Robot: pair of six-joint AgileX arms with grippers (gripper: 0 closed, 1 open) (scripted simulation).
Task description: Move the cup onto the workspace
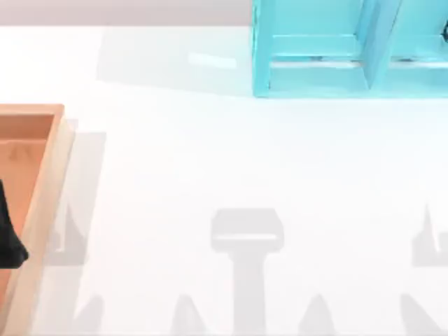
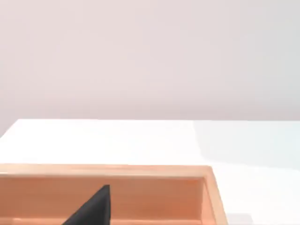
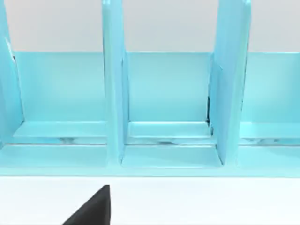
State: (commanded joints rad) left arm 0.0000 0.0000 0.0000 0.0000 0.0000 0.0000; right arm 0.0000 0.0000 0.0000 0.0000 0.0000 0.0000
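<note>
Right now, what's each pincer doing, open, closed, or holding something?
Left pincer: over the wooden tray at the table's left; state cannot be told.
Right pincer: facing the turquoise shelf unit; cannot be told.

You've got open room across the wide flat white desk [image 1: 231, 161], centre to right. Obstacles: the orange-brown wooden tray [image 1: 42, 203] w/ raised walls at the left edge, and the turquoise shelf unit [image 1: 336, 63] w/ upright dividers at the far right. Between tray & shelf the surface is bare. Left black tool [image 1: 10, 241] sits over the tray.
</note>
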